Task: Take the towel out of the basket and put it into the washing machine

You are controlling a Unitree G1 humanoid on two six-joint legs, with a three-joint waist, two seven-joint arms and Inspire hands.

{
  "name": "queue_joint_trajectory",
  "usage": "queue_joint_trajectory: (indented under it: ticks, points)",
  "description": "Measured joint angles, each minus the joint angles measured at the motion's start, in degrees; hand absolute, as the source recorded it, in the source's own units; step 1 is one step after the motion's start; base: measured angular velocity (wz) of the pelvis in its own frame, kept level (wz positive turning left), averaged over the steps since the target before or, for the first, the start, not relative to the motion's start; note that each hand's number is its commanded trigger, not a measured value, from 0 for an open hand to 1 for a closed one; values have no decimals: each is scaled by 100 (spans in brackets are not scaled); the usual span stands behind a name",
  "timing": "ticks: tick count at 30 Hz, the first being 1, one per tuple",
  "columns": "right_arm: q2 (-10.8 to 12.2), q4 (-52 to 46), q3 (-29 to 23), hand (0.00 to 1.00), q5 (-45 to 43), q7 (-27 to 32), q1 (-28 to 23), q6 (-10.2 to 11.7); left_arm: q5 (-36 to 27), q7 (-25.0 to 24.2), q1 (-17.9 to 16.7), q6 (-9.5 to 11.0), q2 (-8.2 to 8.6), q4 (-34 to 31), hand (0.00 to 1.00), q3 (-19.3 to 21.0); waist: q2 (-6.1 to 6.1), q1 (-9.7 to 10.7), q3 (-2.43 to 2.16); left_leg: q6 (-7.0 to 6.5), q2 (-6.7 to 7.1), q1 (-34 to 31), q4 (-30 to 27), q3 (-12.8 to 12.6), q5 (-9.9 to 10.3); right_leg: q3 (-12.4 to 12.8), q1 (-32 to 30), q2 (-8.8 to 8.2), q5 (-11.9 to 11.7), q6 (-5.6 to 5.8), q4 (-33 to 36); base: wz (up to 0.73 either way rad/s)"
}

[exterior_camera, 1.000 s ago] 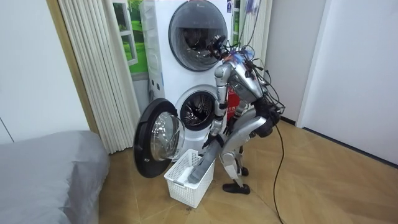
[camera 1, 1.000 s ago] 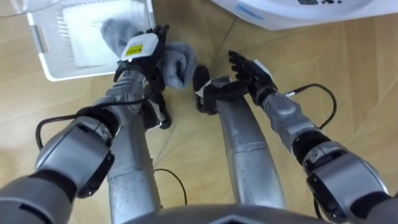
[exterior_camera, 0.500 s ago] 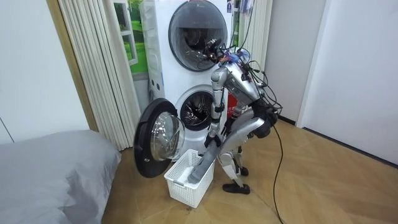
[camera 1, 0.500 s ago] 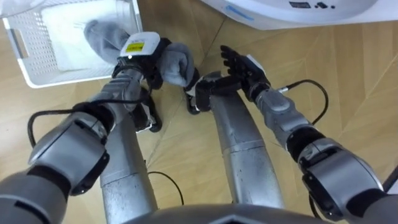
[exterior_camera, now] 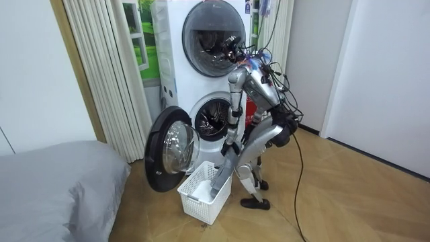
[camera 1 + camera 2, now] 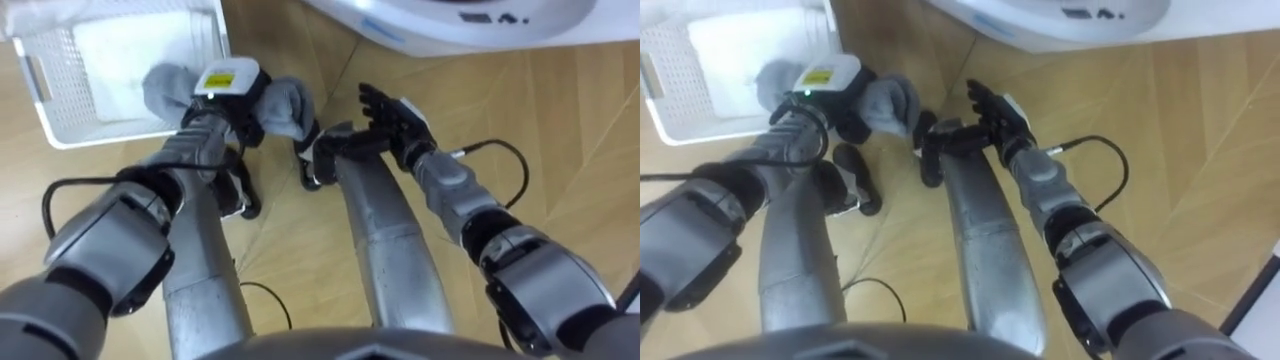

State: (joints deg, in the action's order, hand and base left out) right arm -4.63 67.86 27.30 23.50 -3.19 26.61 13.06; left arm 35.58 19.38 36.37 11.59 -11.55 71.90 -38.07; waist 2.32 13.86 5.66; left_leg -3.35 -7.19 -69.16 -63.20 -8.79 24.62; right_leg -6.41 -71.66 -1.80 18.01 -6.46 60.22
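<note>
The grey towel (image 6: 287, 104) bunches round my left hand (image 6: 230, 88), whose fingers curl into the cloth just beside the white laundry basket (image 6: 60, 75). In the room view the towel (image 5: 220, 177) hangs from that hand as a long strip, its lower end in the basket (image 5: 201, 200). My right hand (image 6: 396, 115) is held open over the wooden floor to the right of the towel, apart from it. The washing machine (image 5: 213, 119) stands right in front of me, its round door (image 5: 170, 148) swung open to the room view's left. I stand bent forward over the basket.
A white curved edge of the machine (image 6: 470, 18) crosses the top of the eye view. A second drum (image 5: 213, 35) is stacked above the lower one. A grey bed (image 5: 54, 195) and a curtain (image 5: 107, 74) lie at the room view's left. Bare wooden floor spreads to the right.
My left hand's fingers have stayed curled in on the towel, and the towel has barely moved. The right hand has stayed open.
</note>
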Motion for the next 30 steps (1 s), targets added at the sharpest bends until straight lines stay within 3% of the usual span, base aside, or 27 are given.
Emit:
queue_joint_trajectory:
  ticks: [6, 11, 18, 19, 24, 27, 30]
  points:
    - [-22, 370, -12, 0, 295, -8, -161, -57, -110, 15, -302, 30, 5, 4, 100, 102, 4, -44, -3, 25, 22, 767, 537, -74, -73, 3, 750, 20, -50, 49, -510, 0]
    - [-212, 651, -175, 0, 227, -13, -374, -70, -690, 55, -314, 274, 65, -10, 100, 858, -14, -358, 1, 60, 86, 1573, 1081, -82, -197, -11, 1569, 34, -125, 99, -1062, 1]
    - [-289, 800, -409, 0, -60, 51, -344, -117, -1150, 289, -325, 303, 76, -479, 100, 1520, -87, -669, 8, 53, 192, 2337, 1543, -35, -307, -107, 2375, -31, -147, 148, -1478, 8]
    - [-289, 792, -440, 0, -59, 49, -323, -130, -1224, 295, -369, 312, 136, -616, 100, 1545, -127, -752, 14, 51, 193, 2423, 1593, -23, -336, -144, 2490, -34, -167, 157, -1566, 16]
    - [-271, 736, -403, 0, -221, -117, -217, -179, -2333, 183, -462, 378, 257, -1075, 100, 1541, -189, -947, 5, 50, 251, 2639, 1769, -7, -399, -188, 2705, -88, -177, 165, -1655, 9]
    - [-220, 645, -370, 0, -612, -195, -177, -199, -3361, -258, -626, 380, 335, -1320, 100, 1524, -186, -1019, 3, 57, 299, 2734, 1870, -6, -448, -185, 2778, -126, -177, 166, -1683, 5]
    - [-223, 571, -340, 0, -690, -205, -174, -220, -3965, -681, -745, 380, 386, -1443, 100, 1413, -179, -1076, -1, 62, 317, 2765, 1905, -3, -462, -183, 2801, -133, -177, 166, -1697, 2]
